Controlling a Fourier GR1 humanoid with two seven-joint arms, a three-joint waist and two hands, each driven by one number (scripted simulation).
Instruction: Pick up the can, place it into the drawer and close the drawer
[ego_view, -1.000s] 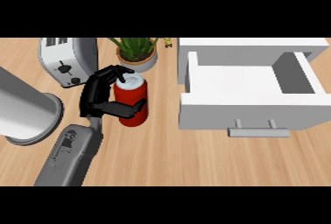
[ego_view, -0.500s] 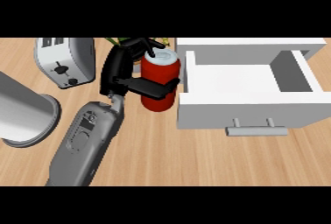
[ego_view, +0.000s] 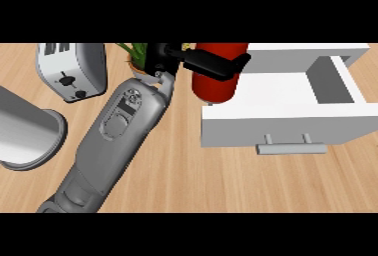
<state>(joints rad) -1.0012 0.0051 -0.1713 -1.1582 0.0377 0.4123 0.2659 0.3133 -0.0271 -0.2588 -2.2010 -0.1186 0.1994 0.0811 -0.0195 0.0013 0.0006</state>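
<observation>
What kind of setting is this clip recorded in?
Most likely a kitchen counter: a wooden countertop with a toaster, a potted plant behind it, and a white open drawer. The left hand holds a red can at the drawer's edge.

Can in left robot hand, over drawer's left edge, toaster far left.
</observation>
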